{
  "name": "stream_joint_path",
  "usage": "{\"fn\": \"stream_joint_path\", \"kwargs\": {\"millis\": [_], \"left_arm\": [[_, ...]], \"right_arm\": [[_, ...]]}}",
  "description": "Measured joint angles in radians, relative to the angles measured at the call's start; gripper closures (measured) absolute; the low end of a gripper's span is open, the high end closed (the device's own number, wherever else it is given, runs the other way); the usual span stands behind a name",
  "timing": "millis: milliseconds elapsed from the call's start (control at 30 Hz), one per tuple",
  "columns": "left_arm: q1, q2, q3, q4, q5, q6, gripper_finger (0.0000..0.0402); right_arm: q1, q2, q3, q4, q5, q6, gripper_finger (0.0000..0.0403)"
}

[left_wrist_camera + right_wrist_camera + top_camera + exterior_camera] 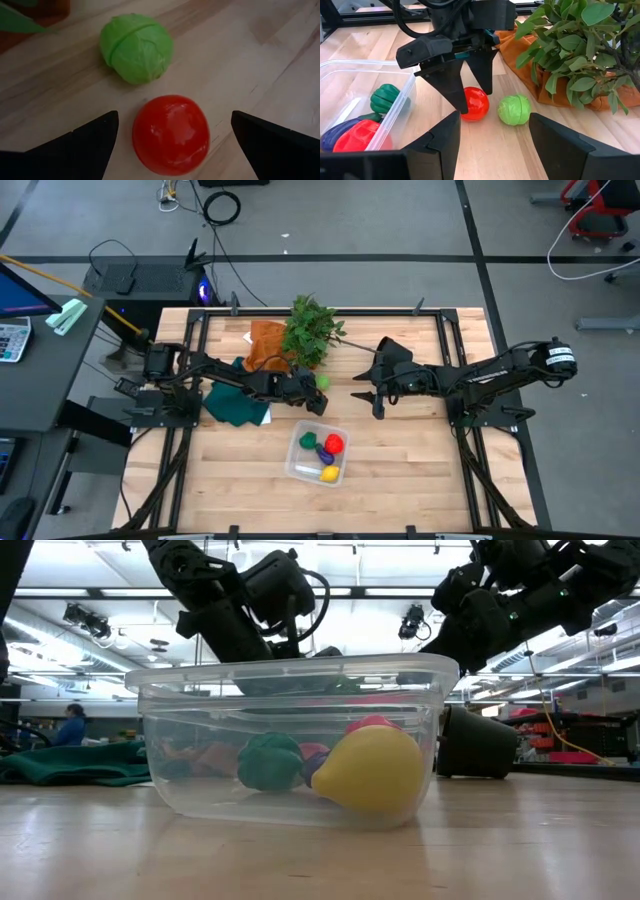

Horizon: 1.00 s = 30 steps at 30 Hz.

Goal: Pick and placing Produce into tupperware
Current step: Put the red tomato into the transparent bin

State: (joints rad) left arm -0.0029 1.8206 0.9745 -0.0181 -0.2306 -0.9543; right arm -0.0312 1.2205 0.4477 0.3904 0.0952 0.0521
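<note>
Left gripper [472, 97]: I see its fingers spread wide, straddling the round red toy tomato [171, 133] at frame centre.
Right gripper [368, 399]: fingers part-open, empty, centre-right over the desk [420, 470].

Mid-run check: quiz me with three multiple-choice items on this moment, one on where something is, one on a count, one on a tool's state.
1. Where is the red tomato?
A. In the tub
B. On the table between the left tool's fingers
C. On the orange cloth

2. How many produce pieces lie in the tupperware?
A. Two
B. Four
C. Six

3. How is the left tool?
A. Open, not yet gripping
B. Shut on the green cabbage
C. Shut on nothing

Answers:
1 B, the fingers straddle it on the wood beside the green cabbage.
2 B, green, purple, red and yellow show inside.
3 A, gaps show either side of the tomato.
</note>
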Motion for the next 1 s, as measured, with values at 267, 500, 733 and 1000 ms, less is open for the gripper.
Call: {"fn": "stream_joint_path", "kwargs": {"millis": [267,500,733,1000], "left_arm": [[0.0,0.04,0.002,0.026,0.001,-0.003,0.0008],[0.0,0.052,0.001,0.04,-0.003,-0.003,0.0011],[0.0,0.055,0.001,0.047,-0.002,-0.001,0.0044],[-0.001,0.055,0.001,0.051,0.003,0.017,0.0087]], "right_arm": [[0.0,0.0,0.0,0.0,0.0,0.0,0.0208],[0.0,0.0,0.0,-0.001,0.0,0.0,0.0208],[0.0,0.0,0.0,-0.001,0.0,-0.001,0.0208],[0.0,0.0,0.0,-0.001,0.0,-0.002,0.0208]]}}
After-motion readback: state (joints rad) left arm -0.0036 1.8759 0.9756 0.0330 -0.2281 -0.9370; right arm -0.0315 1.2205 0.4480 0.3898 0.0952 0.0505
